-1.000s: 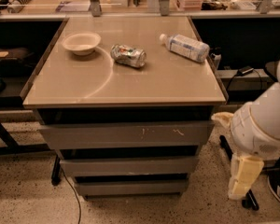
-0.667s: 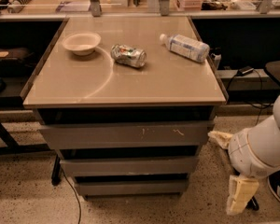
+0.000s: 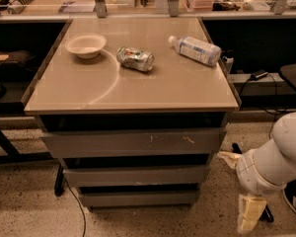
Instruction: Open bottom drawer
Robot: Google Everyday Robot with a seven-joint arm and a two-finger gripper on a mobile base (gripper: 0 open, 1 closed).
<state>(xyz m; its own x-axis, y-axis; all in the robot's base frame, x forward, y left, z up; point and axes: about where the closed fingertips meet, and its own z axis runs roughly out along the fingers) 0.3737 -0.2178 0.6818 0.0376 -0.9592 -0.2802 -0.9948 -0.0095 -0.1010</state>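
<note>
The bottom drawer (image 3: 138, 198) is the lowest, narrowest grey front of three under the table, flat and without a handle. It sits flush, with nothing of its inside showing. Above it are the mid-sized drawer front (image 3: 135, 176) and the widest front (image 3: 133, 143), which has pale scratch marks. My gripper (image 3: 249, 214) is cream-coloured and hangs from the white arm (image 3: 276, 157) at the lower right. It points down at the floor, right of the drawers and apart from them, at about the bottom drawer's height.
On the tabletop (image 3: 89, 90) are a white bowl (image 3: 86, 45), a crushed can (image 3: 135, 58) and a plastic bottle (image 3: 195, 50) lying on its side. A cable (image 3: 71, 201) trails on the speckled floor at the left. Cables and a dark stand are behind my arm.
My arm and gripper have moved down and slightly left, nearer the floor beside the drawers. The drawers and the tabletop objects have not moved.
</note>
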